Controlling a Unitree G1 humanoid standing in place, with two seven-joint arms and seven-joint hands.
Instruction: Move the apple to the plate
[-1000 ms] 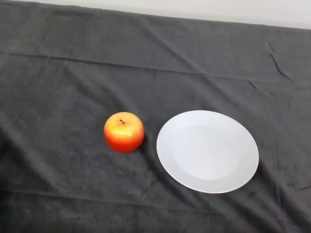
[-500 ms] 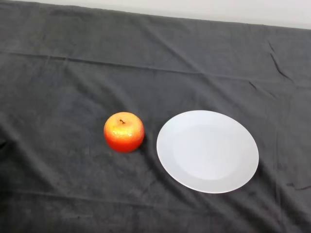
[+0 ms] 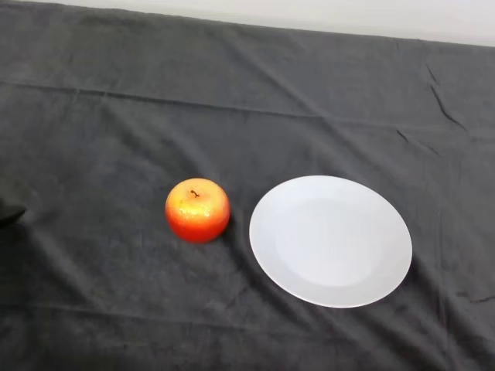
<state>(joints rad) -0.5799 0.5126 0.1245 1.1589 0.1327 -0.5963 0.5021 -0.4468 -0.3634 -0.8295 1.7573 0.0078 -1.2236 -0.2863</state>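
A small black sliver, perhaps the hand [image 3: 9, 212], at the left edge.

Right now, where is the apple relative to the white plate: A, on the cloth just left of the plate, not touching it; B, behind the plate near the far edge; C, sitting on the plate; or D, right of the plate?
A: the apple stands on the dark cloth left of the plate, with a strip of cloth between them.

Cloth [image 3: 232, 93]: dark grey, covers the table from the 6 o'clock edge almost to the 12 o'clock edge.
Creases: long folds run from 9 o'clock towards 3 o'clock; short wrinkles sit near 2 o'clock.
Background strip [image 3: 325, 14]: pale surface along 12 o'clock, widest towards 1 o'clock.
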